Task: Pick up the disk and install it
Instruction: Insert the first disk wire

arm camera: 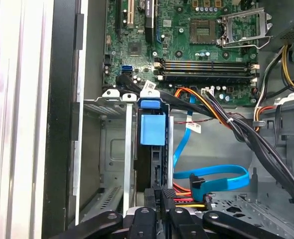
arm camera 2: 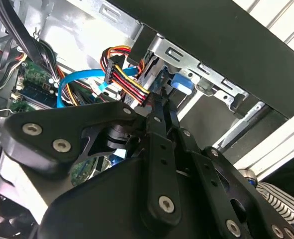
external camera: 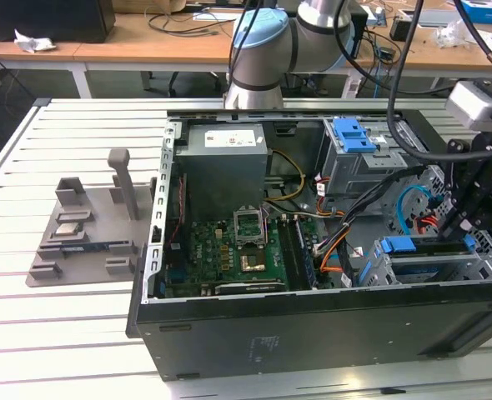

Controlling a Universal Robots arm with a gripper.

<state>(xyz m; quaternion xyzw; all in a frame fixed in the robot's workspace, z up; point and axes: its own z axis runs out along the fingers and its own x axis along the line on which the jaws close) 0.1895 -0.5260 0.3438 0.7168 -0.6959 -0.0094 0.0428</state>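
Most of the task looks done. The disk (arm camera: pixel 155 164) is off the table and stands on edge in a slot of the drive cage (arm camera: pixel 112 149), directly ahead of the gripper (arm camera: pixel 161 196).

- Gripper: fingers drawn close together, seemingly clamped on the disk's near end; in the second wrist view the gripper (arm camera 2: pixel 159 107) tapers to a narrow pinch at the slot mouth.
- Exterior view: the gripper (external camera: pixel 461 221) hangs at one end of the cage (external camera: pixel 421 271), with the disk (external camera: pixel 434 247) showing as a dark strip running away from the fingertips.
- Left to do, by my reading: final seating and letting go. Whether the disk is fully home I can't tell.
- A blue plastic tab (arm camera: pixel 152 128) sits at the disk's far end from the gripper, smooth and boxy. Whether it belongs to the disk or the cage is unclear.

Materials:
- Cage: thin grey sheet metal, folded and punched with slots, dull sheen.
- Flat blue data cable (arm camera: pixel 221 177): glossy ribbon looping just beside the fingers.
- Red, orange and yellow wires (arm camera 2: pixel 127 82): a bundle of round, flexible leads ending in a black plug close to the fingertips.
- Motherboard (arm camera: pixel 187 45): green, densely studded, well beyond the cage.
- Fingers: matt black linkages with bright screw heads.
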